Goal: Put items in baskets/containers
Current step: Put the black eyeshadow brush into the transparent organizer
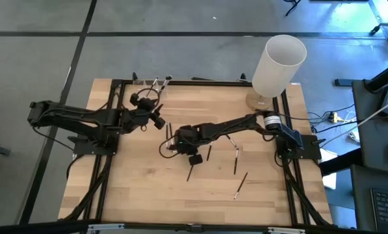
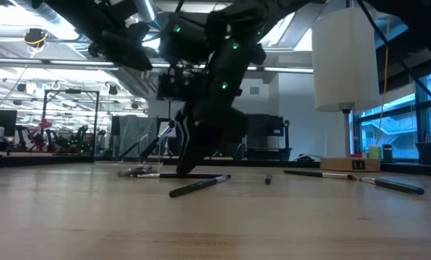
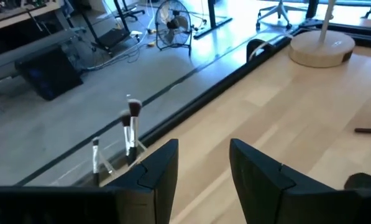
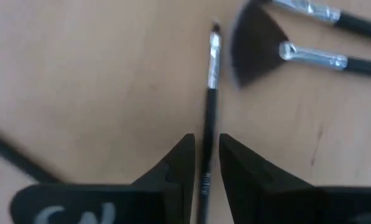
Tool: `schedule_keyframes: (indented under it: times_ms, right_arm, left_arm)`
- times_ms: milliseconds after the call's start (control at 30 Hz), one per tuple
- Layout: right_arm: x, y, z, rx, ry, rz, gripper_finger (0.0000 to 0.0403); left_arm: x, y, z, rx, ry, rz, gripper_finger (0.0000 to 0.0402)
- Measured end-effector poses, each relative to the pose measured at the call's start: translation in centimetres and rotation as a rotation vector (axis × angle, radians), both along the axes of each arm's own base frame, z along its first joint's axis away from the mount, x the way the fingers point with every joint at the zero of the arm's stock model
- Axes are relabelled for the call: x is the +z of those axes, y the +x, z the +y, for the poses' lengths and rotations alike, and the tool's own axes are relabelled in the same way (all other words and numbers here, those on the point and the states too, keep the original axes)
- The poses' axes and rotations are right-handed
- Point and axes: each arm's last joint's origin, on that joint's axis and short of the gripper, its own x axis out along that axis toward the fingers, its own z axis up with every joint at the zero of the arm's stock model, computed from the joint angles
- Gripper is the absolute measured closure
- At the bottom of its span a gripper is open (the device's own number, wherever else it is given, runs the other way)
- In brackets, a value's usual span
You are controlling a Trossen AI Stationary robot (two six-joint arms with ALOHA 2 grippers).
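My right gripper (image 4: 206,163) (image 1: 170,144) is down at the table's middle, open around a thin black makeup brush (image 4: 211,81) that lies flat, its silver ferrule and small tip pointing away from the fingers. A fan brush (image 4: 253,37) and another brush (image 4: 312,57) lie just beyond it. Several more brushes (image 1: 210,153) (image 1: 240,185) lie loose on the wood. My left gripper (image 3: 201,171) (image 1: 151,110) hovers open and empty near the far edge. Clear containers (image 1: 158,82) stand there with brushes (image 3: 133,121) upright in them. My right gripper is about to pinch the black brush by its handle (image 4: 206,140), well back from the ferrule, between its two fingers. The fingers (image 2: 188,155) come from above, slanting down, and lie along the handle. The brush lies on the table.
A tall white cylinder lamp (image 1: 279,64) on a round wooden base (image 3: 322,46) stands at the far right corner. A black frame rail (image 3: 235,81) runs along the far edge. Bare wood (image 1: 148,188) stretches toward the near edge.
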Motion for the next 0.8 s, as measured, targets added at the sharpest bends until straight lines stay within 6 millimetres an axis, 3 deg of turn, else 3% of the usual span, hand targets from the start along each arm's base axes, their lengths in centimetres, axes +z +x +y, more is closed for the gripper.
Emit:
schedule_keyframes:
  times_ms: [267,567,800]
  right_arm:
    - [-0.9,0.2,-0.4,0.001,-0.072,0.037,0.0349]
    - [-2.8,-0.3,-0.4,0.041,0.014,0.153,0.0388]
    - [-3.5,-0.9,-0.6,0.037,0.029,0.225,0.0386]
  left_arm:
    - [0.3,-0.3,0.0,0.024,0.009,-0.02,0.0261]
    - [0.3,-0.3,0.0,0.028,-0.002,-0.037,0.0261]
    - [0.3,-0.3,0.0,0.025,0.0,-0.032,0.0261]
